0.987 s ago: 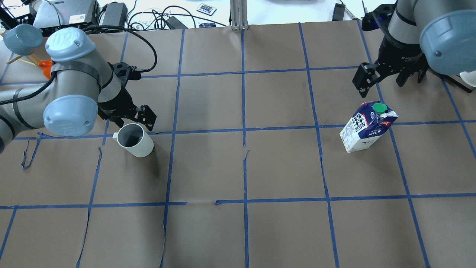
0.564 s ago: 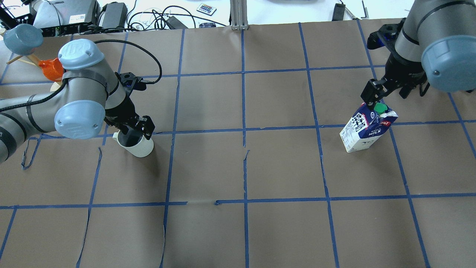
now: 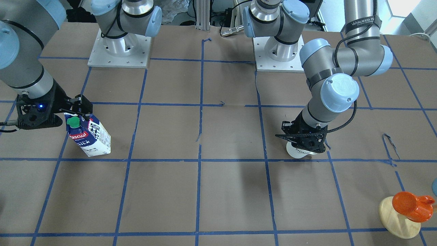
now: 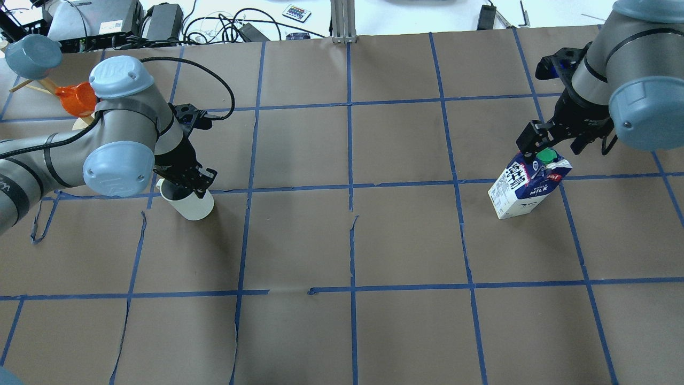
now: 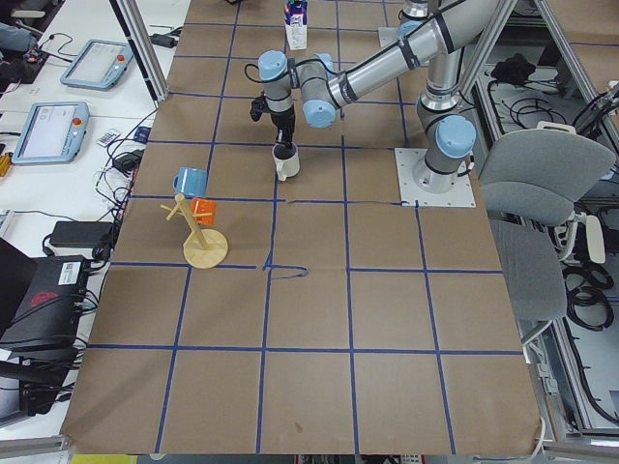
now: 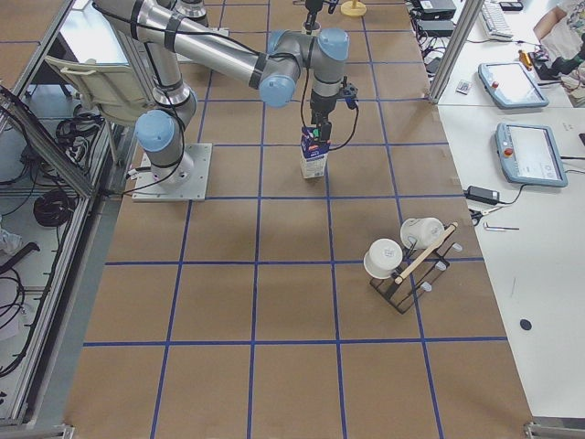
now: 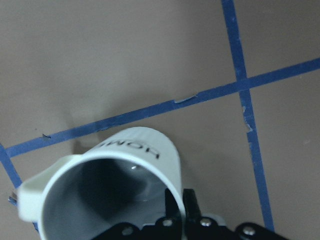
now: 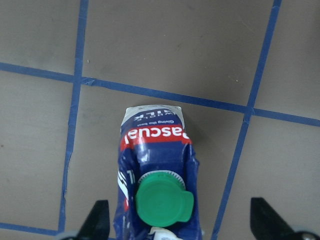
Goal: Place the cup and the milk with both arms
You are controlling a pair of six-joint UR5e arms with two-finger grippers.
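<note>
The white cup (image 4: 194, 206) stands upright on the brown table, left of centre; it also shows in the front view (image 3: 296, 153) and the left wrist view (image 7: 135, 150). My left gripper (image 4: 185, 183) is shut on its rim, one finger inside and one outside (image 7: 190, 204). The blue-and-white milk (image 4: 523, 187) with its green cap stands at the right, also in the front view (image 3: 91, 140) and the right wrist view (image 8: 155, 145). My right gripper (image 4: 553, 144) is open just above it, fingers (image 8: 99, 216) either side of the top, not touching.
A wooden mug tree (image 4: 80, 120) with an orange and a blue mug stands at the far left (image 3: 399, 218). A rack with white mugs (image 6: 402, 265) stands beyond the milk's end. The arm bases (image 3: 119, 51) are at the robot's edge. Cables (image 4: 224, 27) lie past the far edge.
My left gripper came down onto the cup and shut on its rim; the cup shifted slightly left. My right gripper moved down and in over the milk's top, staying open.
</note>
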